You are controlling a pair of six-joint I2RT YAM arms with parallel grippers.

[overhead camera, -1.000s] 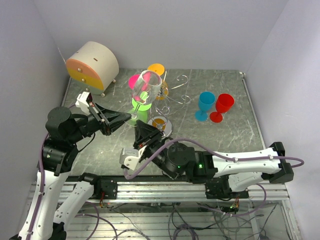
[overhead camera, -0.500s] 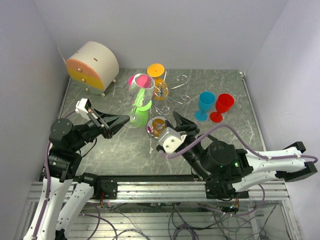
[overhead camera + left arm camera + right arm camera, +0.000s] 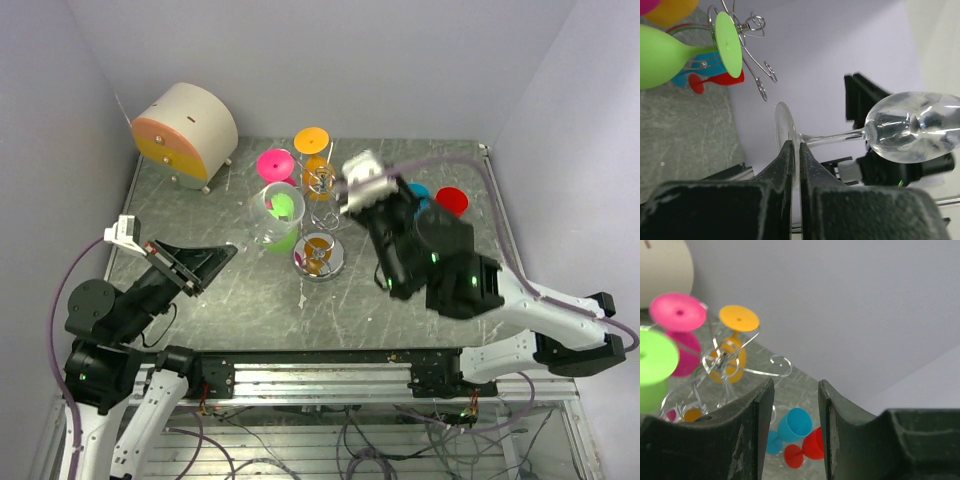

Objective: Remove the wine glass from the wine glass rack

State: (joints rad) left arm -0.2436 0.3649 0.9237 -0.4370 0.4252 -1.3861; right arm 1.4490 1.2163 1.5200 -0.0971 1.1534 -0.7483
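My left fingers (image 3: 782,170) clamp the wine glass (image 3: 912,134) foot, so the bowl beyond them clears the rack (image 3: 334,260); right fingers (image 3: 752,425) gape empty.

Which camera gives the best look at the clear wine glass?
The left wrist view: the clear wine glass shows stem and bowl side-on, its foot pinched in the left gripper. The top view shows it from above, against a green glass. The right wrist view misses it.
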